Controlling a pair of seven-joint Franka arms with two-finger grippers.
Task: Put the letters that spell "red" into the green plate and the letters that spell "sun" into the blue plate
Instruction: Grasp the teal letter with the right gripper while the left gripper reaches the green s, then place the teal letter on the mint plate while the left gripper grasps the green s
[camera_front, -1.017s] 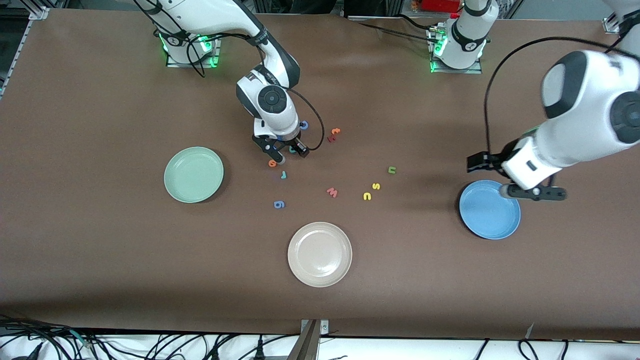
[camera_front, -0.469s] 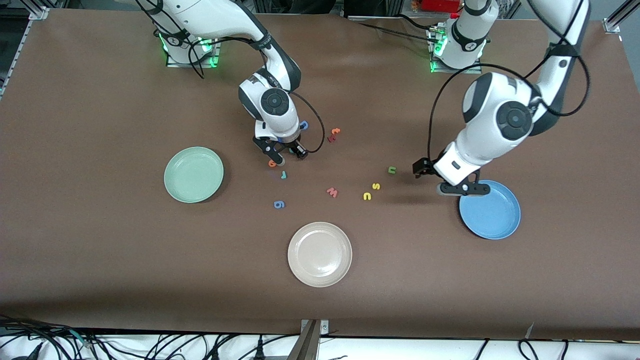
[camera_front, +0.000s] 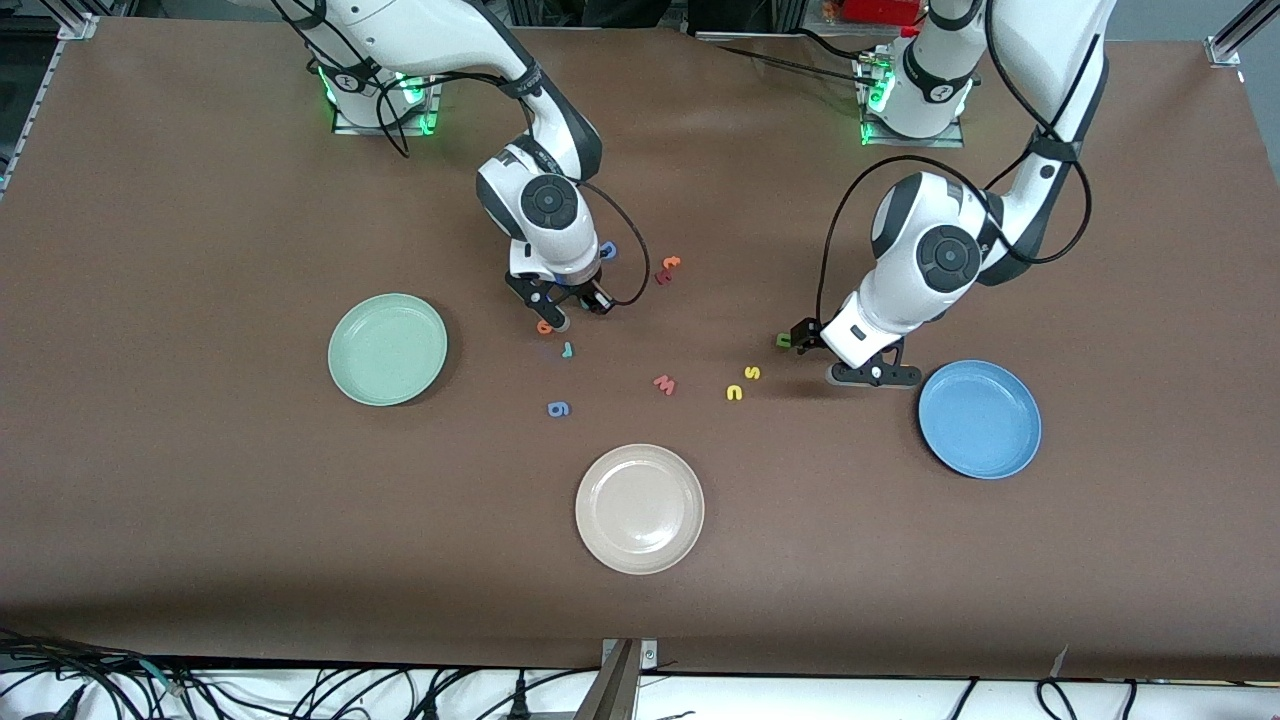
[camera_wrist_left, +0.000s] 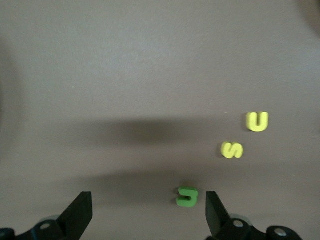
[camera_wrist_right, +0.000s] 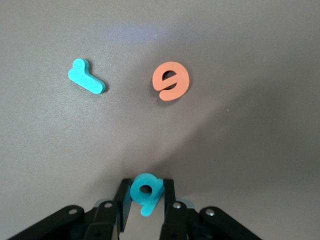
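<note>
We catch right gripper (camera_wrist_right: 146, 210) pinching tiny teal foam "d" (camera_wrist_right: 146, 192), bound for pale mint-green plate (camera_front: 387, 349) at nine o'clock. Left gripper (camera_wrist_left: 149, 212), jaws spread, descends over dark green foam "n" (camera_wrist_left: 187, 195), sky-blue plate (camera_front: 979, 418) at three o'clock.

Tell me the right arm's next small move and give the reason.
Probably lift straight up, then carry toward the green plate. The right gripper has its fingers pressed on the teal "d", which looks pinched at table level, while the orange "e" and teal "r" lie loose on the table and the plate holds nothing yet.
</note>
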